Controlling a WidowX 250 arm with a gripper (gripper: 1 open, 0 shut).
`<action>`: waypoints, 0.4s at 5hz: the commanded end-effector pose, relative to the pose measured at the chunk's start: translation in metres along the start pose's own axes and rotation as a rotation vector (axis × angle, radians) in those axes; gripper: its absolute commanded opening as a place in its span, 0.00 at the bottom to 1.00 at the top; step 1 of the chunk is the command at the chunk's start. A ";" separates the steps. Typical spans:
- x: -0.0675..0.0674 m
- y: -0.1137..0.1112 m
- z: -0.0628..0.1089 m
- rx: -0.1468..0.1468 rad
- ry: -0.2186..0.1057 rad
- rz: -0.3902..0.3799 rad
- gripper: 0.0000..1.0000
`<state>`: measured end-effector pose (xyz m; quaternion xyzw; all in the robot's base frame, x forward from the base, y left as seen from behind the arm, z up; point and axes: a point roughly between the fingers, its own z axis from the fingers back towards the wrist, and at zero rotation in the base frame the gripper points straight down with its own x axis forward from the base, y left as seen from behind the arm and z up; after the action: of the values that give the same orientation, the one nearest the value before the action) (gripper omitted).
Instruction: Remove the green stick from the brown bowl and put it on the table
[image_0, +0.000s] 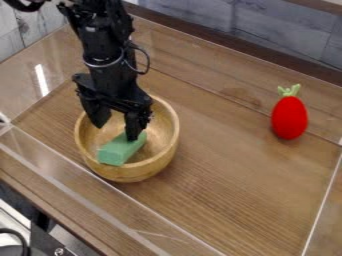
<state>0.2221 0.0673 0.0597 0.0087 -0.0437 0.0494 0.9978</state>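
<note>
The brown wood-grain table (241, 180) is spreading out beneath your work, with the red strawberry toy (289, 113) lying well apart on the far right of the view. The green stick (122, 149) is lying inside the brown bowl (131, 175), toward the front. Your gripper (115, 122) is hanging over the bowl with its jaws standing wide apart, holding nothing. You seem to be lining up the grasp; the next move is calling for centring the fingers around the stick and lowering them without catching the rim, before closing.
</note>
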 end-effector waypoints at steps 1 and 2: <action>-0.001 -0.006 -0.005 0.012 -0.011 0.004 1.00; -0.005 -0.009 -0.015 0.020 -0.006 0.017 1.00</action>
<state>0.2145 0.0572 0.0396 0.0134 -0.0357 0.0595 0.9975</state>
